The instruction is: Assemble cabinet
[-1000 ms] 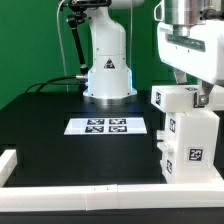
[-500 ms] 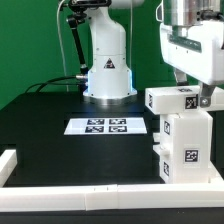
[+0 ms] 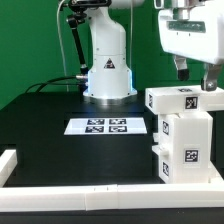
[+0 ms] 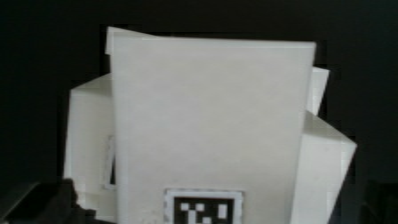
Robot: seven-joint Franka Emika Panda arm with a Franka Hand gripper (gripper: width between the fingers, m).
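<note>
The white cabinet [image 3: 187, 145] stands at the exterior view's right, with square marker tags on its front. A small white drawer-like block [image 3: 176, 100] with a tag on top lies across the top of it. My gripper [image 3: 197, 74] hangs just above that block, its jaws spread wide and empty, not touching it. In the wrist view the white block [image 4: 205, 110] fills the picture and its tag [image 4: 210, 206] lies between my dark fingertips [image 4: 36, 205]. The lower part of the cabinet is hidden there.
The marker board [image 3: 104, 125] lies flat on the black table in front of the robot base [image 3: 108, 72]. A long low white rail [image 3: 90, 196] runs along the near edge, with a short piece [image 3: 8, 162] at the exterior view's left.
My gripper has let go of the top block and risen straight up from it. The block stays on the cabinet, set slightly further to the exterior view's left than a second ago.
</note>
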